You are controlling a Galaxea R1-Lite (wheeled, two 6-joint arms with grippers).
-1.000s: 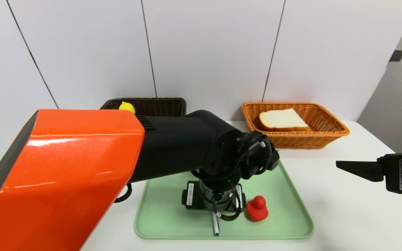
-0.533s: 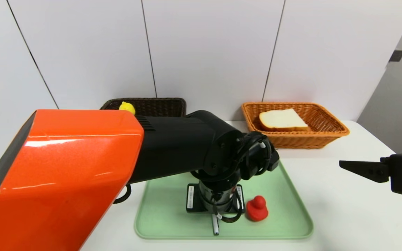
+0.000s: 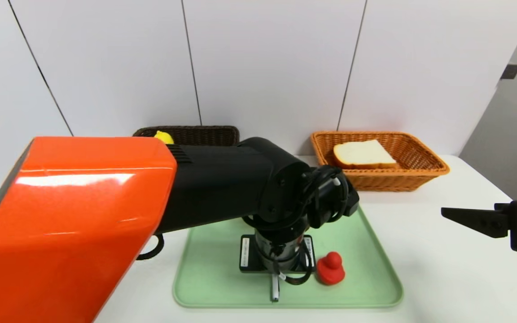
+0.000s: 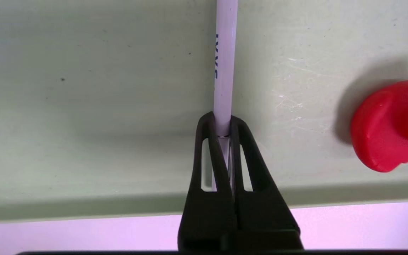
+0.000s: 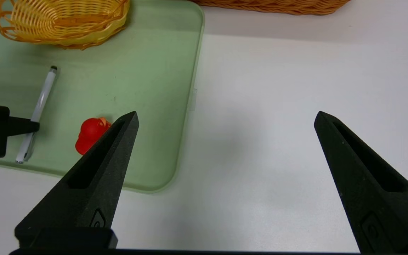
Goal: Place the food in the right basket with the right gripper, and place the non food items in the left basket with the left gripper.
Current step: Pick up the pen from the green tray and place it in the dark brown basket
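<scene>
My left gripper (image 4: 221, 122) is shut on the slim white pen (image 4: 224, 63), low over the front of the green tray (image 3: 366, 251). In the head view only the pen's end (image 3: 276, 289) sticks out below the wrist. The small red rubber duck (image 3: 330, 268) stands on the tray just right of the pen. A slice of bread (image 3: 362, 154) lies in the orange-tan right basket (image 3: 420, 172). The yellow chick toy (image 3: 163, 136) peeks out of the dark brown left basket (image 3: 204, 134). My right gripper (image 5: 227, 115) hovers open and empty over the table right of the tray.
A small round yellow basket (image 5: 62, 21) sits on the far part of the tray, hidden behind my left arm in the head view. My big orange left arm (image 3: 74, 224) blocks the left of the table. White table (image 3: 442, 278) lies right of the tray.
The left gripper has closed on the pen. The right gripper has drawn back a little to the right, still open. The duck has not moved.
</scene>
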